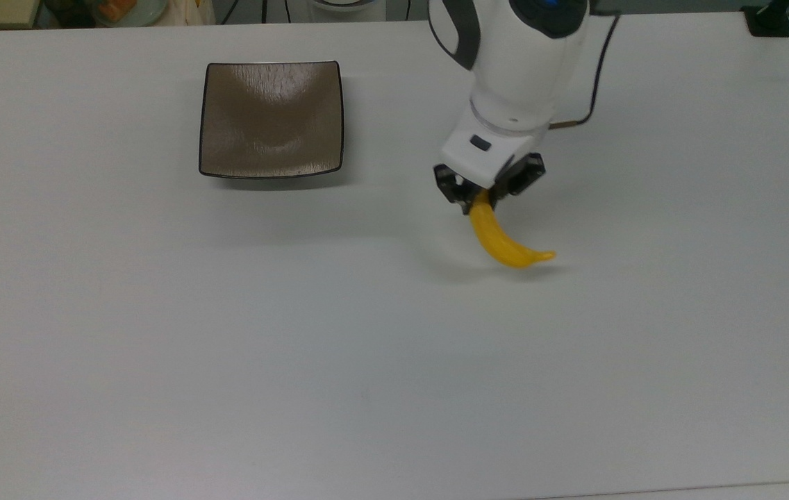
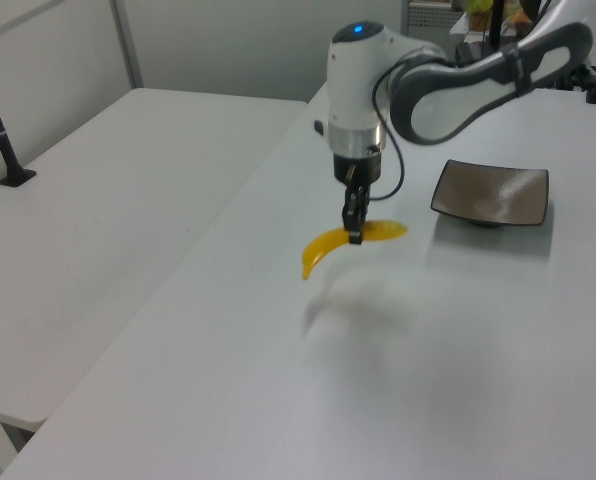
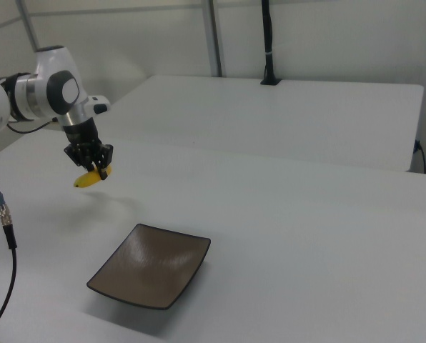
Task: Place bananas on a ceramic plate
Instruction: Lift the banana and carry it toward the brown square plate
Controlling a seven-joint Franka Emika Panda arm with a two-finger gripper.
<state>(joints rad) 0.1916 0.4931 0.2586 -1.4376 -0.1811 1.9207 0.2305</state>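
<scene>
A curved yellow banana [image 1: 505,244] [image 2: 330,245] [image 3: 88,179] hangs in the air above the white table [image 1: 228,347], casting a soft shadow below it. My gripper [image 1: 483,196] [image 2: 354,234] [image 3: 98,170] is shut on the middle of it, one end sticking out toward the top view's lower right. The square brown-grey ceramic plate [image 1: 271,118] [image 2: 492,192] [image 3: 151,263] lies flat on the table to the top view's left of the gripper, with nothing on it.
The white arm [image 2: 458,80] reaches over the table from the far side in the top view. A cable [image 1: 592,83] loops beside the wrist. A second white table [image 2: 108,200] stands alongside. A black post [image 3: 266,43] rises at the back.
</scene>
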